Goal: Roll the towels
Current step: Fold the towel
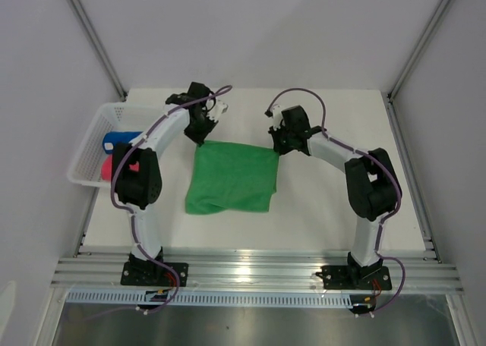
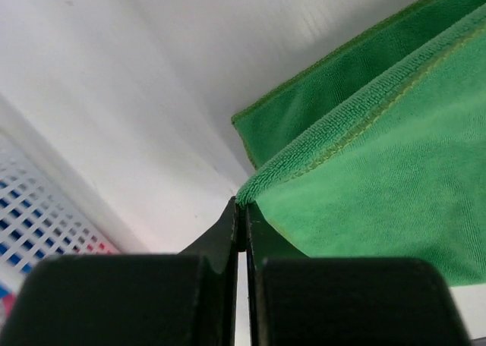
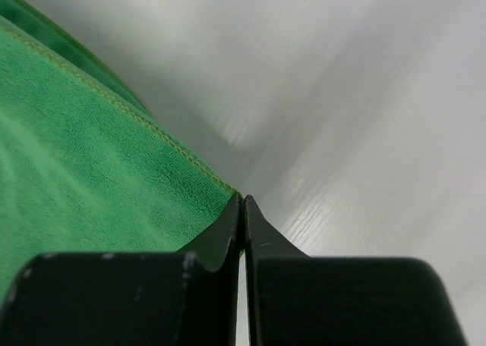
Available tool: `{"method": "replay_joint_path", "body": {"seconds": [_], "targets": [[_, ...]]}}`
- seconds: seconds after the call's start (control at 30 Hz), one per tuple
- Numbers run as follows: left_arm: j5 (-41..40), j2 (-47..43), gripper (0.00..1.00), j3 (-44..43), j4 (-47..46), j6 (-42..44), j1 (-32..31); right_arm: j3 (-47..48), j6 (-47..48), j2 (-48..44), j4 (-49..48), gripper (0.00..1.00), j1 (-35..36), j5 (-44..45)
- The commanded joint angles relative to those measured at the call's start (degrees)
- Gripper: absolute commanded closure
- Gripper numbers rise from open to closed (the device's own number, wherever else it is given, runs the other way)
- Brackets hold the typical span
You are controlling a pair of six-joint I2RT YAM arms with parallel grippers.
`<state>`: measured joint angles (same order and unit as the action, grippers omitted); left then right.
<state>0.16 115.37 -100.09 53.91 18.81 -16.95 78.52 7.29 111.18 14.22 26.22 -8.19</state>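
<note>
The green towel (image 1: 231, 179) lies spread in the middle of the table, doubled over itself. My left gripper (image 1: 201, 143) is shut on its far left corner; in the left wrist view the fingertips (image 2: 243, 209) pinch the upper layer of green towel (image 2: 380, 171), raised a little above the lower layer. My right gripper (image 1: 277, 150) is shut on the far right corner, where the tips (image 3: 243, 202) clamp the stitched hem of the green towel (image 3: 91, 179). A rolled blue towel (image 1: 121, 140) and a pink-red towel (image 1: 108, 168) sit in the basket.
A white mesh basket (image 1: 89, 145) stands at the table's left edge, close beside the left arm; its wall (image 2: 38, 209) shows in the left wrist view. Grey walls enclose the table at the back and both sides. A metal rail runs along the near edge.
</note>
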Motion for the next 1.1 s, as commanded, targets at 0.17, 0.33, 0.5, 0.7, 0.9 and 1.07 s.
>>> {"method": "replay_joint_path", "body": {"seconds": [0.17, 0.33, 0.5, 0.7, 0.9, 1.07], "targets": [[3.6, -6.2, 0.99, -1.1, 4.6, 1.3, 0.7, 2.4, 2.0, -6.4, 1.8, 1.0, 1.2, -1.7], [7.4, -16.0, 0.99, -0.7, 8.9, 1.1, 0.9, 0.8, 3.3, -17.2, 7.1, 1.0, 2.7, -7.4], [11.4, -25.5, 0.99, -13.0, 16.6, 4.0, 1.0, 2.4, 6.1, -31.9, 8.3, 1.0, 3.9, -14.6], [11.0, -31.6, 0.99, -32.4, 17.5, 3.3, 0.9, 13.4, 7.0, -40.9, 5.9, 1.0, 4.0, -13.7], [11.7, -35.3, 0.99, -44.5, 17.8, 4.7, 0.9, 20.2, 8.7, -44.9, 4.9, 1.0, 5.2, -14.7], [12.8, -36.8, 0.99, -49.5, 19.0, 5.1, 0.8, 26.9, 10.2, -46.6, 6.9, 1.0, 5.9, -13.4]]}}
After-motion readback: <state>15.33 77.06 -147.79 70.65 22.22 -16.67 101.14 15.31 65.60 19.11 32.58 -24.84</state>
